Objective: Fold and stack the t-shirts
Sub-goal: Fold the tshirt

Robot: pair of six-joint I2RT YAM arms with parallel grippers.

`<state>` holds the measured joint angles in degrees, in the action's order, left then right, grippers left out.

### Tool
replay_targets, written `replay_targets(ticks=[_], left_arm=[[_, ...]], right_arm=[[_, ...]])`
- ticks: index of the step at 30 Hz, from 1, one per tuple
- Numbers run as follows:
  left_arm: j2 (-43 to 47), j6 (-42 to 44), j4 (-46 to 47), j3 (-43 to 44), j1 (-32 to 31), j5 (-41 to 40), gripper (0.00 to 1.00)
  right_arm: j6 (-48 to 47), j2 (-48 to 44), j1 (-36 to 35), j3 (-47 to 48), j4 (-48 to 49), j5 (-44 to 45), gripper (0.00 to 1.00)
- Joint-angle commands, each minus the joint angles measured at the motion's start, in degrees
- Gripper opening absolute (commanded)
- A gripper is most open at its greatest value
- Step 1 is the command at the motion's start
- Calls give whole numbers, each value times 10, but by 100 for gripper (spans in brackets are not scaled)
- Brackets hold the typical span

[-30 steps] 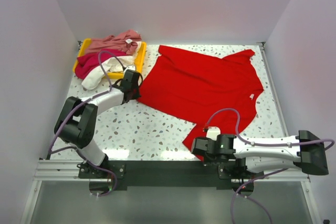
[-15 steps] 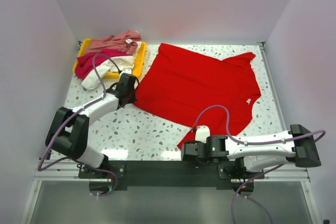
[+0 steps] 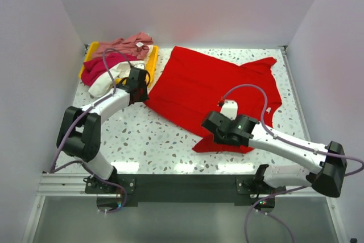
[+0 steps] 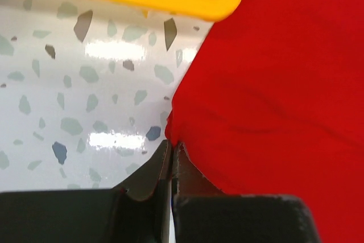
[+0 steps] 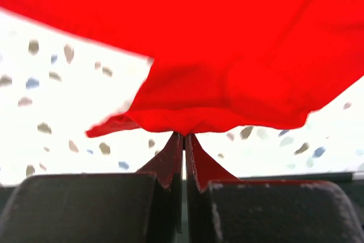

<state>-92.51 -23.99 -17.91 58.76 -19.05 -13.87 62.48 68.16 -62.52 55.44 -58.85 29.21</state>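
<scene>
I am working at a speckled bench (image 3: 153, 135) boxed in by pale walls (image 3: 187, 4).
The walls are rising plain and bare from the far, left and right edges; light is glaring off the glossy terrazzo top along the near edge, where a metal rail (image 3: 62, 184) is running.

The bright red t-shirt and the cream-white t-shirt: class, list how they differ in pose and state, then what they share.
The bright red t-shirt lies mostly spread across the table; the cream-white t-shirt is bunched on the yellow tray, spilling over its edge. The left gripper and right gripper each pinch the red one's edge; nothing grips the cream-white one. Both are unfolded cloth.
</scene>
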Motion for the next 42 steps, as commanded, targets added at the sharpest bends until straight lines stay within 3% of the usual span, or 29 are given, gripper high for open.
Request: replay_targets(ticks=[1, 9, 18, 30, 36, 42], left_arm=[[-31, 26, -18, 61, 14, 23, 0], [-94, 45, -76, 180, 14, 52, 0], [-106, 54, -141, 241, 13, 87, 0], [-27, 66, -176, 165, 14, 92, 0], [56, 68, -190, 103, 14, 88, 0], [57, 73, -188, 99, 14, 99, 0]], right_arm=[[-120, 4, 73, 47, 42, 39, 0], [-241, 46, 235, 90, 95, -2, 0], [-314, 81, 360, 126, 134, -60, 0], [-342, 87, 406, 149, 145, -94, 0], [-344, 49, 410, 143, 126, -88, 0], [-348, 40, 412, 148, 121, -85, 0]])
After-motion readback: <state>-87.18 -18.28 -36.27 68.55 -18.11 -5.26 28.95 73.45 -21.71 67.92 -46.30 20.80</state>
